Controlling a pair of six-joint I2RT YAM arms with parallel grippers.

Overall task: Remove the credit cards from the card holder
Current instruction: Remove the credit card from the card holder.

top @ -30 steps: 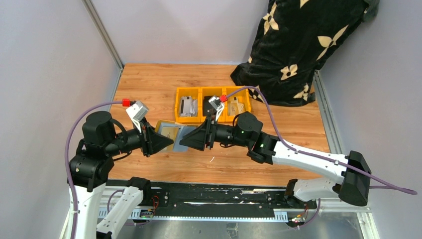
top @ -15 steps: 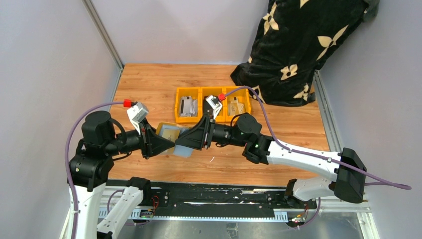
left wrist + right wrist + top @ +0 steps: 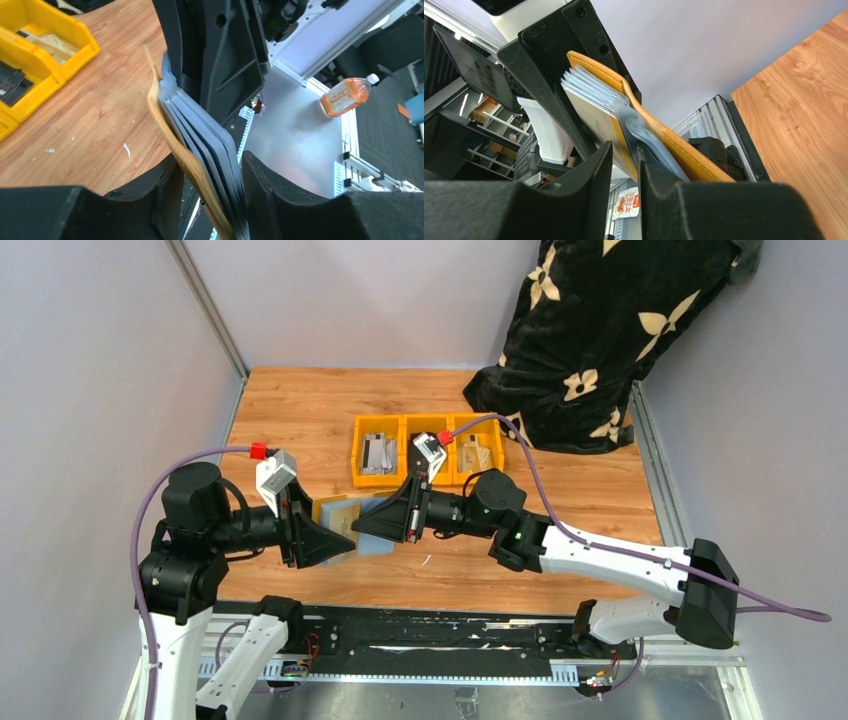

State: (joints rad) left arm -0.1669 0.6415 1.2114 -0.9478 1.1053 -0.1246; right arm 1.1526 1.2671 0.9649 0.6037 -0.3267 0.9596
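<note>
left hand [image 3: 340, 538] was clamped on card holder [image 3: 336, 510], mid-air over near-left of desk [image 3: 300, 410] | right hand [image 3: 624, 156] was pinched on credit cards [image 3: 591, 97] | cards looked thin, stiff, slick: grip flat faces at the free edge | holder looked soft

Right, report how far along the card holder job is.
Done: the card holder is off the table, clamped in the left jaws. In hand: the right jaws pinch the credit cards, which still sit fanned in its pockets. Left: pulling every card out; none shows clear of the holder.
</note>
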